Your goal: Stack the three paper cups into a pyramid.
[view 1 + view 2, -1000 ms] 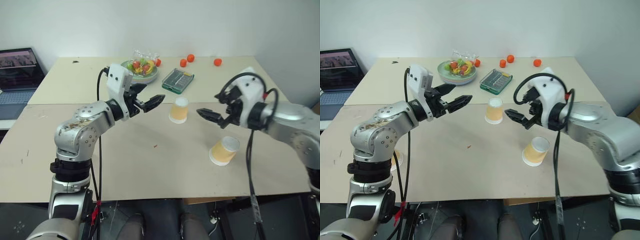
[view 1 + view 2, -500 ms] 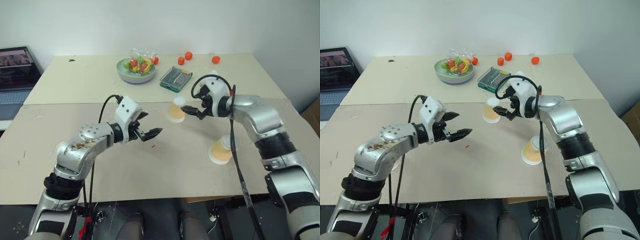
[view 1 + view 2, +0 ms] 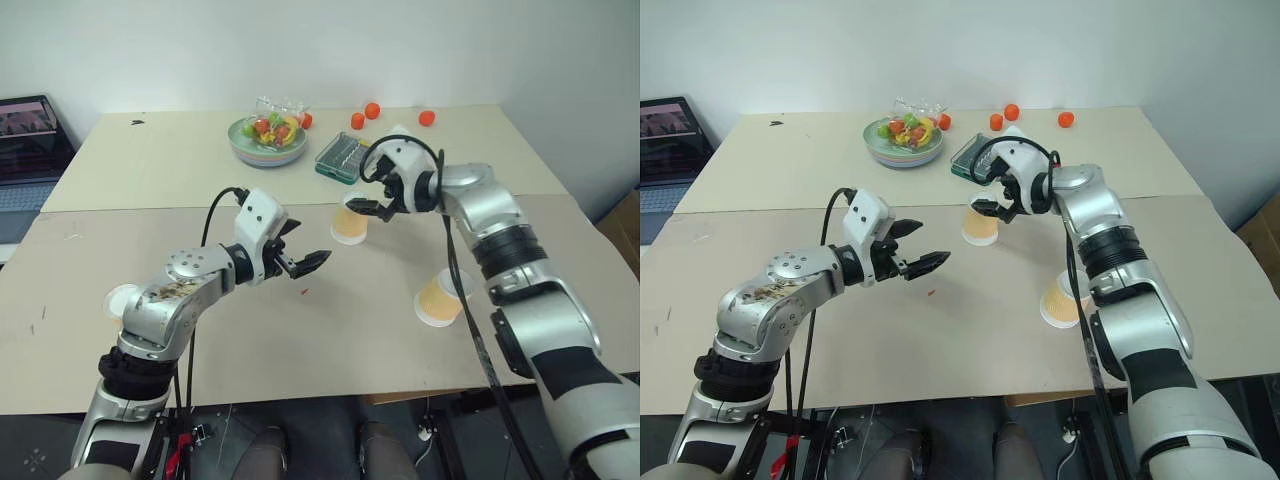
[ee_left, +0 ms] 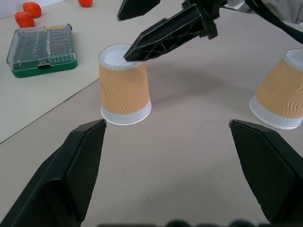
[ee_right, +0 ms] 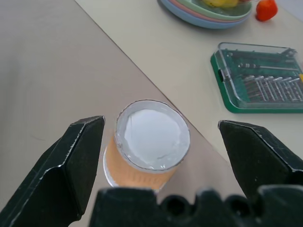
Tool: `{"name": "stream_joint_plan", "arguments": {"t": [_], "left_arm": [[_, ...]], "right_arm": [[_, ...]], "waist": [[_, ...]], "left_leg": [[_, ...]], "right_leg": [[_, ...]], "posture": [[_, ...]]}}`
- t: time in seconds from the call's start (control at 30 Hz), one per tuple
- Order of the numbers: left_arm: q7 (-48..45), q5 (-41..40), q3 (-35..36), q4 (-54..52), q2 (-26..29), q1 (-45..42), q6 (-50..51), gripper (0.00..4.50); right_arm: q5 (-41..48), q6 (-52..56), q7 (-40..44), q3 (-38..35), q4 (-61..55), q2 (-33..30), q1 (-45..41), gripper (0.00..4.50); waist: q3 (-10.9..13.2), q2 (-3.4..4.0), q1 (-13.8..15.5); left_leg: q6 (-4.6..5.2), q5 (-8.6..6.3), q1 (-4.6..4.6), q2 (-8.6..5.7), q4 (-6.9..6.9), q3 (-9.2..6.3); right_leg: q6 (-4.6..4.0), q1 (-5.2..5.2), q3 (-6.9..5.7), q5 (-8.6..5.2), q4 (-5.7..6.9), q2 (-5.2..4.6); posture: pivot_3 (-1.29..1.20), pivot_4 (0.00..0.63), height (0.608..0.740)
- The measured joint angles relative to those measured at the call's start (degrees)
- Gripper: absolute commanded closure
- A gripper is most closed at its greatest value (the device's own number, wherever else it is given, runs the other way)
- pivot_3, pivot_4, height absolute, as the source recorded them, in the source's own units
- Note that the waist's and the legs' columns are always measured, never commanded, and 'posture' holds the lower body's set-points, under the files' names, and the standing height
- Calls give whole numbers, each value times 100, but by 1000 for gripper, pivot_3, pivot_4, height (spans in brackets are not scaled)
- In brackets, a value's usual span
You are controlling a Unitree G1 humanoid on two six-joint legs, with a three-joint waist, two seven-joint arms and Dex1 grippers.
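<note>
No stacking is showing yet: the right gripper (image 3: 365,205) is hovering wide open and empty just above the upside-down middle cup (image 3: 350,222), the left gripper (image 3: 303,262) is waiting open nearby, and the other two cups (image 3: 438,298) (image 3: 121,299) are standing well apart on the table (image 3: 330,340).

Bright, even indoor light, soft shadows on the table (image 3: 330,330), sharp pictures.

Silver-grey arms with black joints, white wrist housings, looping black cables.
</note>
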Motion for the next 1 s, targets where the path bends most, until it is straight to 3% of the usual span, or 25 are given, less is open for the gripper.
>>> {"name": "stream_joint_plan", "arguments": {"t": [0.4,1.0], "left_arm": [[113,26,24,-50,-56,0,7,67],[215,15,36,-147,-238,17,30,67]], "right_arm": [[-409,-355,217,-186,669,428,-156,0],[-894,-1044,302,-462,2005,261,-841,0]], "waist": [[0,2,-11],[0,3,-22]], "left_leg": [[-9,5,1,0,0,-2],[-15,8,1,0,-1,-3]], "right_leg": [[-1,-3,1,1,6,0],[-3,-5,1,2,9,1]], "posture": [[0,150,740],[0,150,740]]}}
